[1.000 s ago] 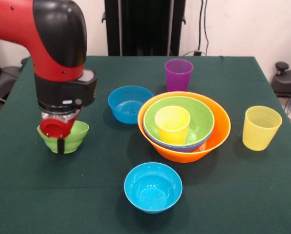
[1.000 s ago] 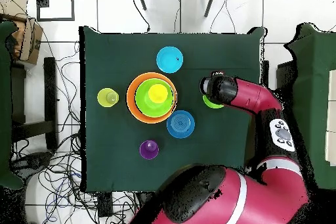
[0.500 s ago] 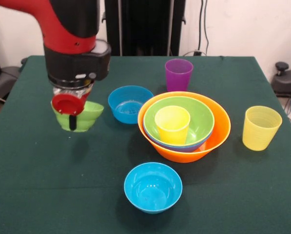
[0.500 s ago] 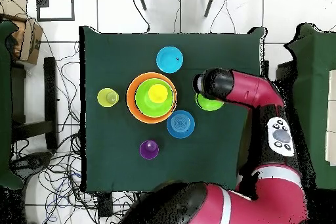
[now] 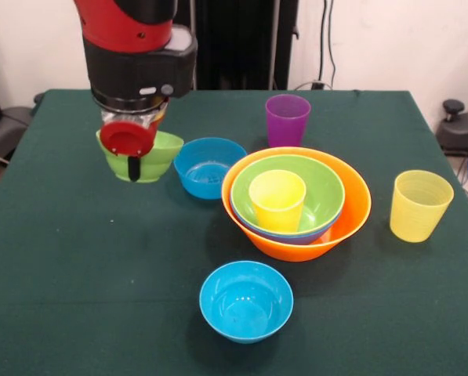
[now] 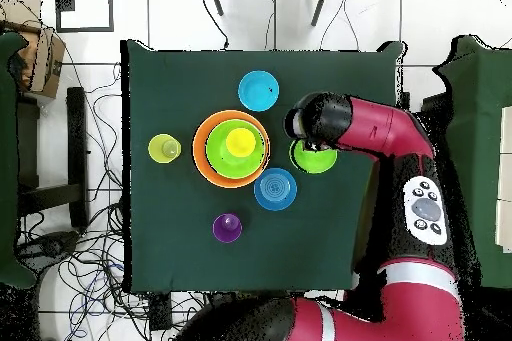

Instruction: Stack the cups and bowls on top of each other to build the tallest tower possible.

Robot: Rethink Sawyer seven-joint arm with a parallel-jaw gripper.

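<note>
Arm upright, tool (image 5: 134, 160) gripping small green bowl (image 5: 154, 153) aloft

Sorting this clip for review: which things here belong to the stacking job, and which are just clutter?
Job:
the tower
small green bowl in the hand
two small blue bowls
purple cup
ribbed yellow cup

Lying about:
floor cables
cardboard box

A robotics lab: cloth-covered table (image 6: 160, 237) (green), loose floor cables (image 6: 75, 257), white walls.
</note>
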